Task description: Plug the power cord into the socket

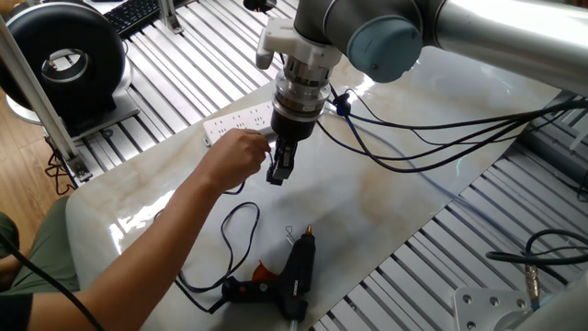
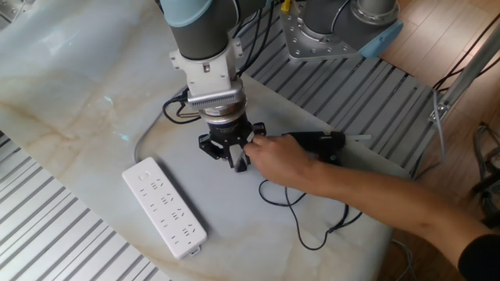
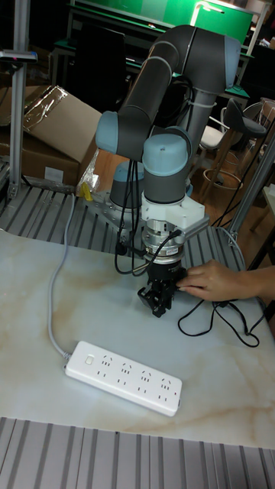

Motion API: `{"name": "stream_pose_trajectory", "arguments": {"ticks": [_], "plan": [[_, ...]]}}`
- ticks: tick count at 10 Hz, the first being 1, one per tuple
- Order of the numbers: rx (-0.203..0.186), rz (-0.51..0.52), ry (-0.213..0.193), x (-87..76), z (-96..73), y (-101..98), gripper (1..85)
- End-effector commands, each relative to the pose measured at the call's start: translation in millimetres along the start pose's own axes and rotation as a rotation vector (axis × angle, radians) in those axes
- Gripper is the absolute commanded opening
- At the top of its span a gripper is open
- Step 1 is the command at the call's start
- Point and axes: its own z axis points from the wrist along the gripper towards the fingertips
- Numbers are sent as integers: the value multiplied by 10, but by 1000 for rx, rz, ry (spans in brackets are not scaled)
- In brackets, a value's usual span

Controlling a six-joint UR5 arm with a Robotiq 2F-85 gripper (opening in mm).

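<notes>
The socket (image 1: pixel 237 123) (image 2: pixel 165 207) (image 3: pixel 122 377) is a long white power strip lying flat on the marble tabletop. My gripper (image 1: pixel 278 175) (image 2: pixel 238 164) (image 3: pixel 160 307) hangs just above the table beside it, pointing down. A person's hand (image 1: pixel 234 158) (image 2: pixel 275 161) (image 3: pixel 210 280) presses against the gripper's fingers and hides the plug. The thin black power cord (image 1: pixel 241 228) (image 2: pixel 306 226) (image 3: pixel 223 318) loops from that hand to a black glue gun (image 1: pixel 295 269) (image 2: pixel 319 142). Whether the jaws hold the plug cannot be made out.
The strip's pale grey cable (image 3: pixel 53 306) (image 2: pixel 144 136) curves off toward the arm's base. Thick black robot cables (image 1: pixel 432 138) trail across the table. A black round fan (image 1: pixel 60 60) stands off the table. The person's forearm (image 2: pixel 391 203) reaches over the table edge.
</notes>
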Motion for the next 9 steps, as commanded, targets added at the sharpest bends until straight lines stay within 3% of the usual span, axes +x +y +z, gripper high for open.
{"name": "stream_pose_trajectory", "arguments": {"ticks": [1, 9], "plan": [[-4, 23, -26, -60, -18, 0, 363], [4, 33, -20, -46, -15, -20, 353]]}}
